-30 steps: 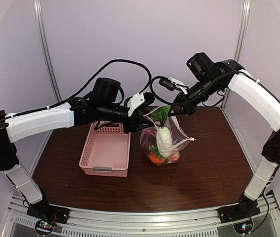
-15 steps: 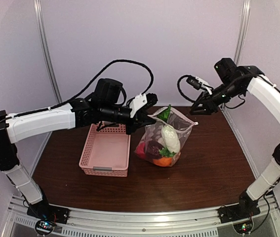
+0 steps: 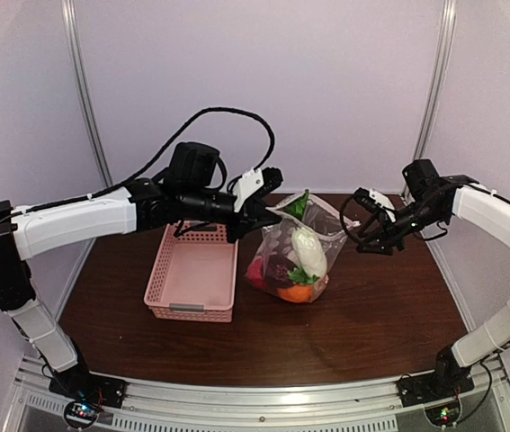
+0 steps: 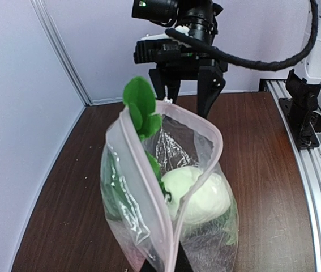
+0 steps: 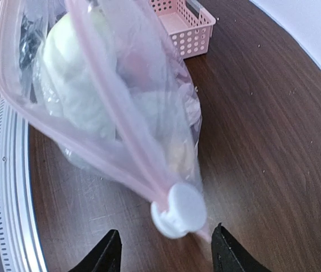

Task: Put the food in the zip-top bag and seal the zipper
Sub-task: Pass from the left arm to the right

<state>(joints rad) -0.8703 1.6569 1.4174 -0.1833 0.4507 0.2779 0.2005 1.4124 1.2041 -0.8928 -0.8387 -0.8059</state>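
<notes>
The zip-top bag (image 3: 295,256) stands on the table, its mouth gaping open in the left wrist view. Inside lies the food: a white radish (image 3: 309,250) with green leaves (image 4: 140,107) poking out, plus red, maroon and orange pieces. My left gripper (image 3: 268,214) is shut on the bag's left corner, pinching the pink zipper strip (image 4: 168,226). My right gripper (image 5: 167,255) is open just short of the bag's right corner. The white slider tab (image 5: 178,211) hangs free between and ahead of its fingertips, not touched.
The pink lattice basket (image 3: 192,274) sits left of the bag, under the left arm. Dark wooden table (image 3: 380,306) surrounds both, with a metal rail along the near edge and white walls close behind.
My right gripper has opened, moved off the leaves at the bag's mouth, and swung away to the right and down. The bag's right corner has risen higher. My left gripper has stayed at the left corner.
</notes>
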